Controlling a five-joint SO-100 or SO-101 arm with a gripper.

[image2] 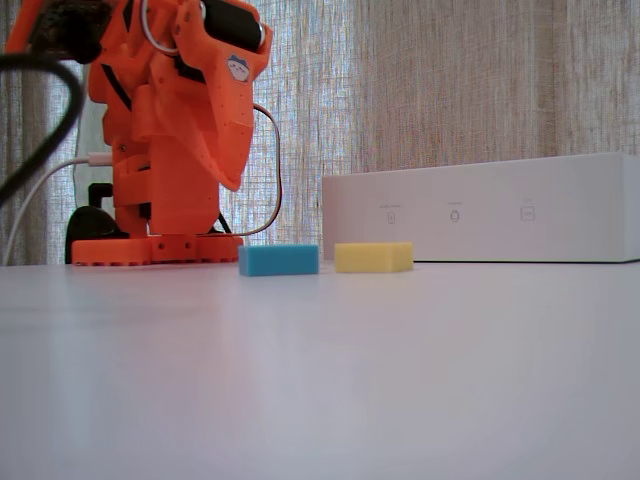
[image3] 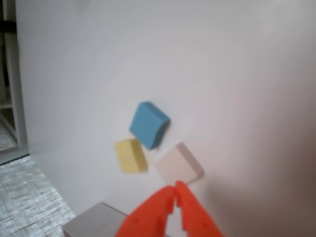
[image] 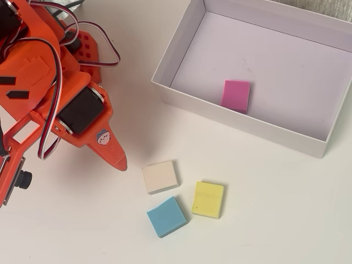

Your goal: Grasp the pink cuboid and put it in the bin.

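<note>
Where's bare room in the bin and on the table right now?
Bin: floor bare except the pink cuboid by its near wall. Table: crowded where the cream, blue and yellow blocks cluster; bare right of them.

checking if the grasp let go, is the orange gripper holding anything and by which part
Nothing is held: the orange gripper is shut and empty, and the flat pink foam cuboid lies in the white cardboard bin.

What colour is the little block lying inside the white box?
The block in the box is bright pink, clearest in the overhead view.
</note>
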